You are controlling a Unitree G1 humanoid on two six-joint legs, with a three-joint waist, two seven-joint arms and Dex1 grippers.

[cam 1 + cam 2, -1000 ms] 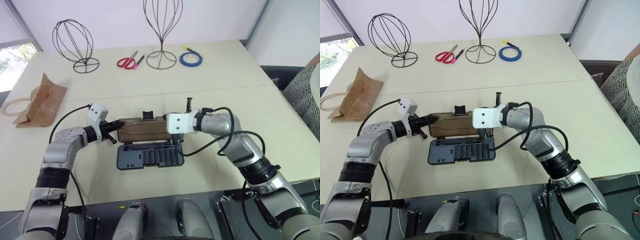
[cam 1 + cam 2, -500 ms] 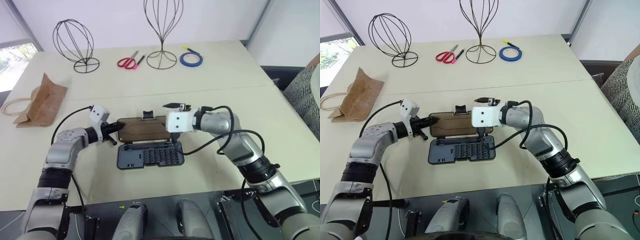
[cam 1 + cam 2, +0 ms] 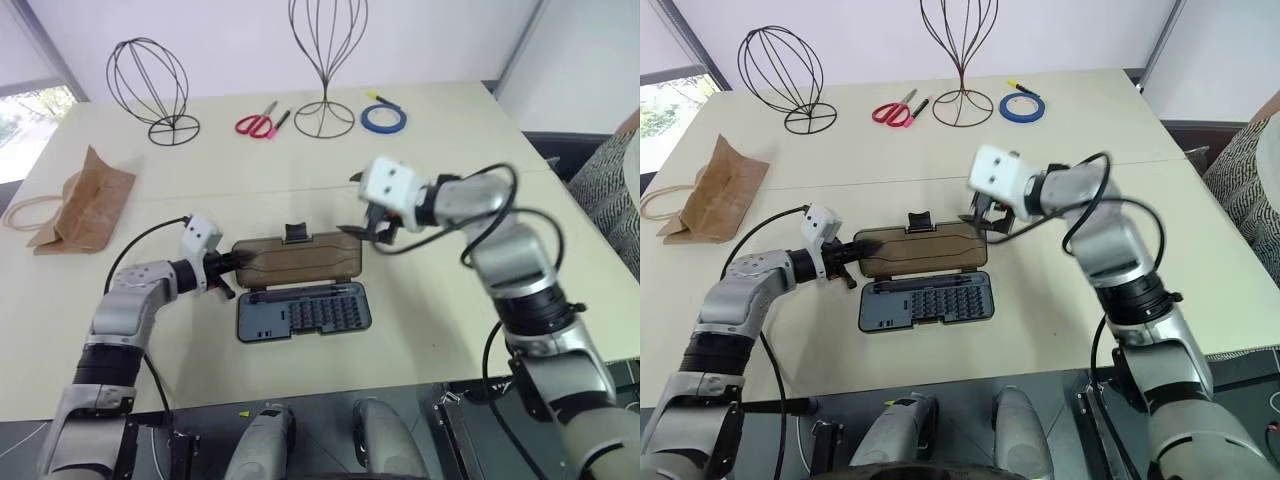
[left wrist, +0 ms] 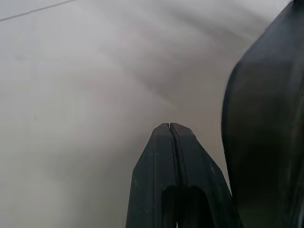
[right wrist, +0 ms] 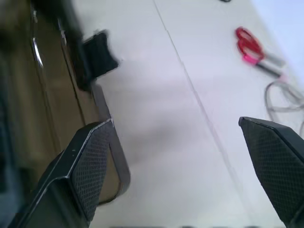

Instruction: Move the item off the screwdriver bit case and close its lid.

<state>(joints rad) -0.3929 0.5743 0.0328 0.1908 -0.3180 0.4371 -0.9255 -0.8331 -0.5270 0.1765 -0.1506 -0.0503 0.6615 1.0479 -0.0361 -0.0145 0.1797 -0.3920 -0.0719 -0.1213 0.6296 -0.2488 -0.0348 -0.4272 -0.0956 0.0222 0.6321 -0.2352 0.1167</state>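
Lifted right gripper (image 3: 372, 228) off lid (image 3: 298, 260), jaws released; left gripper (image 3: 228, 265) clenched, bracing lid edge.

Silver-grey arms, black cables, white wrist blocks, black-fingered left hand (image 3: 228, 263).

- Cream table (image 3: 450, 330) carries:
- open screwdriver bit case (image 3: 304, 311), lid (image 3: 297, 261) laid flat
- paper bag (image 3: 82, 202)
- two wire stands (image 3: 148, 80)
- red scissors (image 3: 256, 123)
- blue tape roll (image 3: 382, 118)
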